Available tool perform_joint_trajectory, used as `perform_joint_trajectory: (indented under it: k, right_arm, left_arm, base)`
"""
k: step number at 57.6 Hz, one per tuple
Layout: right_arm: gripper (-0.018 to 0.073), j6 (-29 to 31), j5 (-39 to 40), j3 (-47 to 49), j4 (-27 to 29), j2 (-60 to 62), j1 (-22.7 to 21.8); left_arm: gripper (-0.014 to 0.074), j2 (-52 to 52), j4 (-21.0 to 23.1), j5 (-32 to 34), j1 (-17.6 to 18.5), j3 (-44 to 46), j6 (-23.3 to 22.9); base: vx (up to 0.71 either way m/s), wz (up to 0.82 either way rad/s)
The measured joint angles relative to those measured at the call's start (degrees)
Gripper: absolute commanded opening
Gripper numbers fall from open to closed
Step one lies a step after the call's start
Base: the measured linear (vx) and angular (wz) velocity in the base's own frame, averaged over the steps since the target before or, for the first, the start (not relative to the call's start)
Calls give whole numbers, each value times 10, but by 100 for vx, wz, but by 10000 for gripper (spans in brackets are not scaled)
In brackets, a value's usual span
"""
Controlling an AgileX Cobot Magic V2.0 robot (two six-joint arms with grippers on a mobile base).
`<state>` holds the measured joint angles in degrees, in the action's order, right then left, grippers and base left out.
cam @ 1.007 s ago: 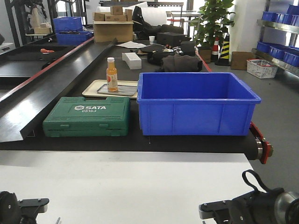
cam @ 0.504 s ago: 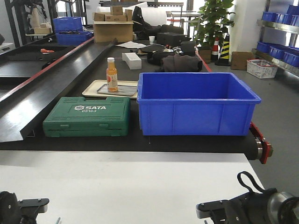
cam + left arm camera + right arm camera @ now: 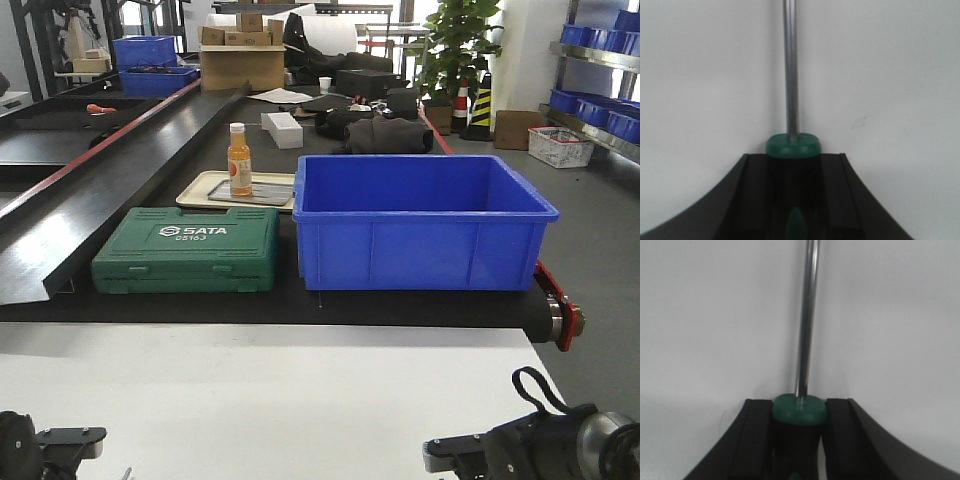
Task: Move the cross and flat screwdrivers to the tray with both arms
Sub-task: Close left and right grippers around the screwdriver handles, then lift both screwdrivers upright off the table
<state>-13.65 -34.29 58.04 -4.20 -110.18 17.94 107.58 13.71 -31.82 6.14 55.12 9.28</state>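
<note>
1. The left end effector (image 3: pixel 792 167) is clenched on the black-and-green handle of the left-hand screwdriver (image 3: pixel 791 75) — its steel shaft points straight out over the white worktop (image 3: pixel 270 400).
2. The right end effector (image 3: pixel 800 412) grips the right-hand screwdriver (image 3: pixel 807 315) likewise, fingers (image 3: pixel 757 440) touching the handle on both sides.
3. Both screwdrivers are held on the near side of the blue bin (image 3: pixel 420 220), well apart from it — one off its left end, one below its right end.

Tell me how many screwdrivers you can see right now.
2. The first screwdriver is clamped by its handle between the fingers of the left gripper; the second screwdriver likewise in the right gripper. Both shafts point out over the white table. More could be hidden off-frame.
</note>
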Motion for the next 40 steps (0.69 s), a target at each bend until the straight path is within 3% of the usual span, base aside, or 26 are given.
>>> perform_joint_trajectory:
  k: [22,40]
  right_arm:
    - [-9,-1,-18,-5,42,200,0]
    - [-9,-1,-13,-6,42,377,0]
  left_arm:
    - [-1,-170,6,-3,0,-2,6]
    - [-1,-361,33,14,0,-6,7]
  base:
    - [0,0]
    - [0,0]
